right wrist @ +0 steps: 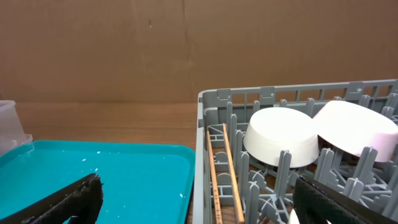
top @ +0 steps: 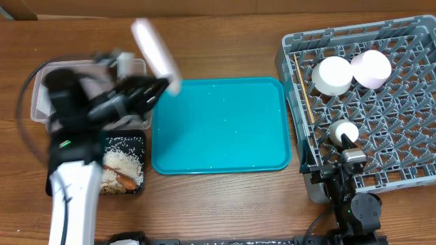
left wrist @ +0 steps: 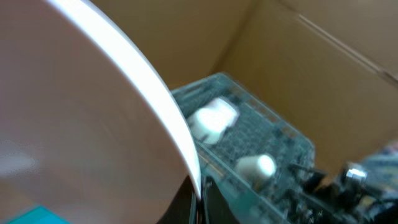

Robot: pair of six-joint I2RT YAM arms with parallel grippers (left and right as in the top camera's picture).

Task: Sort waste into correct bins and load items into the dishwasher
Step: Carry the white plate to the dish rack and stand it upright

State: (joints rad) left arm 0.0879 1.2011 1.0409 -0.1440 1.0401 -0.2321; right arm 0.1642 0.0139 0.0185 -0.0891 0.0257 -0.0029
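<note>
left gripper clamped on rim of wide white round plate, plate tilted and blurred, held above the gap between clear plastic tub and large teal tray. right gripper spread wide, holding nothing, at near edge of grey lattice dish rack. rack holds two white bowls, thin wooden chopsticks, and possibly a third small bowl.

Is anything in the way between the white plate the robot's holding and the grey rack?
Nothing tall. Only the flat teal tray lies on the table between the plate and the rack, and the plate is held up in the air.
</note>
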